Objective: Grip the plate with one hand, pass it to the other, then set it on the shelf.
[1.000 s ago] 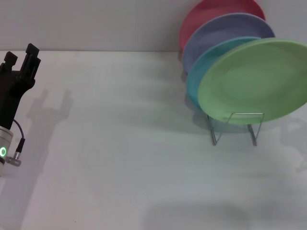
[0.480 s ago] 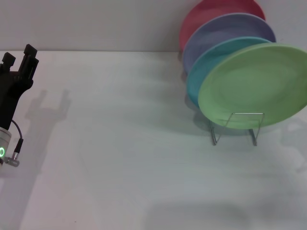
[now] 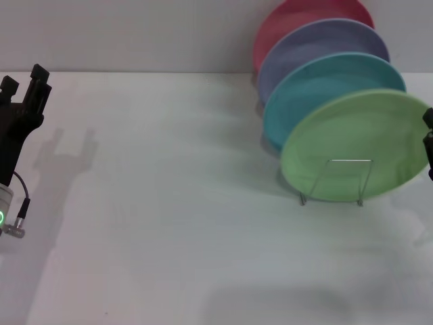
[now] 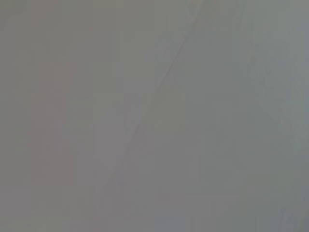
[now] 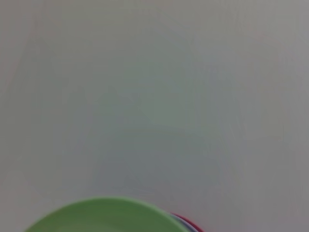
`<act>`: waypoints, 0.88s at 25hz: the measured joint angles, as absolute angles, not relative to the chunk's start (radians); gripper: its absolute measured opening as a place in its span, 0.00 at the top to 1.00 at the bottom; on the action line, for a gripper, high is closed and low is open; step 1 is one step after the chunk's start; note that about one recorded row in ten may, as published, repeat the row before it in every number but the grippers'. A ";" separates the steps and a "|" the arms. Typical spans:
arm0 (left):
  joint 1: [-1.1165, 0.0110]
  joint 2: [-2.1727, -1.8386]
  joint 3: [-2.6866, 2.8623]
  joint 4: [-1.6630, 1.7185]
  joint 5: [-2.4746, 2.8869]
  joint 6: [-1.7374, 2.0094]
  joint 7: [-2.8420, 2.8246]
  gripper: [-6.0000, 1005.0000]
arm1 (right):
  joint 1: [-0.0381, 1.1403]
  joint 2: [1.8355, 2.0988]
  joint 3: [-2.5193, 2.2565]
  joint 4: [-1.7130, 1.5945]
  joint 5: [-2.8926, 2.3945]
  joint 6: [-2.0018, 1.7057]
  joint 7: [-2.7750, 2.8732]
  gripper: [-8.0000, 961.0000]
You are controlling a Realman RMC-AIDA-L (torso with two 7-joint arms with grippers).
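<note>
The pale-green plate [image 3: 352, 145] stands tilted in the front slot of the wire shelf [image 3: 302, 200], its lower edge down at the rack's base. At the head view's right edge my right gripper [image 3: 429, 128] is opening at the plate's right rim, with only its black fingers [image 3: 430, 159] in frame. The plate's rim [image 5: 104, 217] also shows in the right wrist view. Far to the left my left gripper [image 3: 24, 82] hangs above the table, open and holding nothing. The left wrist view shows only plain grey.
Behind the green plate the shelf holds a sky-blue plate [image 3: 325, 84], a lavender plate [image 3: 318, 44] and a red plate [image 3: 298, 17]. The white table [image 3: 169, 203] stretches between the two arms, with a wall behind it.
The green plate has come down from above the rack into the front slot. The right gripper has come into view at the right edge. The left gripper has drifted slightly left.
</note>
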State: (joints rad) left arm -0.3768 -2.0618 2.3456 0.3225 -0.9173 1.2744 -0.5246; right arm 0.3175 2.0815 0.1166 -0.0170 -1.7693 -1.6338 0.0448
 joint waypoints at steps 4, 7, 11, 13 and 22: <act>-0.372 -2.062 2.343 0.323 -0.917 1.280 -0.525 0.31 | 0.306 2.079 0.116 0.000 -1.776 -1.682 0.047 0.69; -0.371 -2.060 2.343 0.321 -0.917 1.284 -0.525 0.31 | 0.296 2.080 0.116 0.006 -1.777 -1.728 0.060 0.69; -0.368 -2.060 2.342 0.313 -0.917 1.315 -0.525 0.30 | 0.263 2.078 0.147 0.020 -1.762 -1.902 0.191 0.68; -0.366 -2.059 2.341 0.311 -0.917 1.335 -0.522 0.30 | 0.254 2.078 0.197 0.021 -1.729 -1.969 0.296 0.68; -0.372 -2.057 2.337 0.257 -0.882 1.448 -0.368 0.30 | 0.351 2.070 0.343 -0.115 -1.573 -1.772 0.744 0.64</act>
